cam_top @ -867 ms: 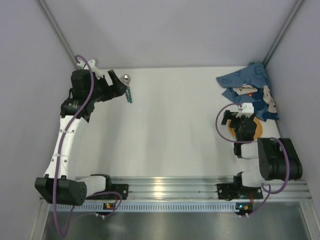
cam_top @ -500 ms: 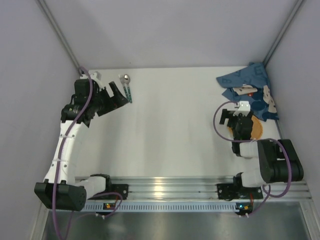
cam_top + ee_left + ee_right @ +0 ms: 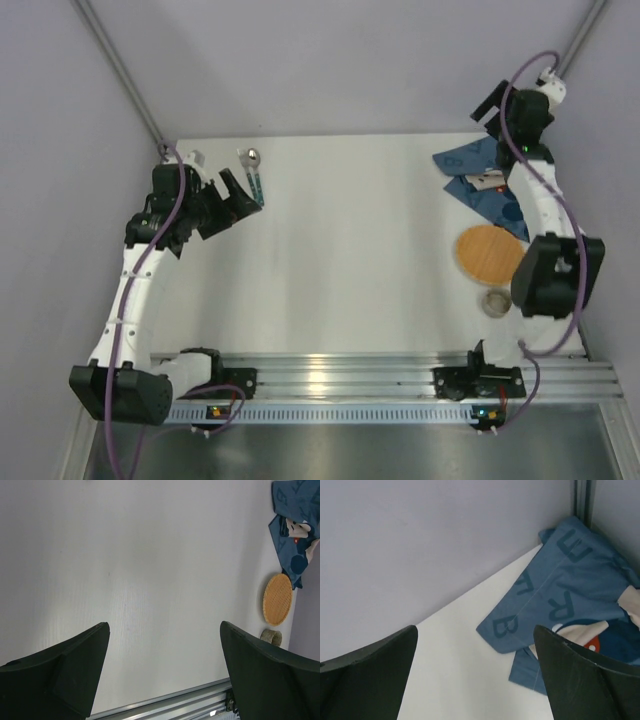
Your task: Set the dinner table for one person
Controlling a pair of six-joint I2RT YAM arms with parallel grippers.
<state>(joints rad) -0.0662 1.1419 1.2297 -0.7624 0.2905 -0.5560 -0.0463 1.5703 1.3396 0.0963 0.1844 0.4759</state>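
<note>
The dinner table is a white tabletop with a ribbed rail along its near edge. A spoon with a teal handle lies at the back left. My left gripper is open and empty just left of the spoon; in the left wrist view only bare table shows between its fingers. My right gripper is raised high over the back right corner, open and empty. In the right wrist view it looks down at the edge of the crumpled blue placemat.
The blue placemat lies bunched in the back right corner. A round wicker mat lies in front of it, with a small ring-shaped object nearer the rail. Both also show in the left wrist view, the mat and the ring.
My right arm has lifted off the wicker mat and swung up to the back right corner, uncovering the mat and the small ring. My left gripper has barely shifted by the spoon.
</note>
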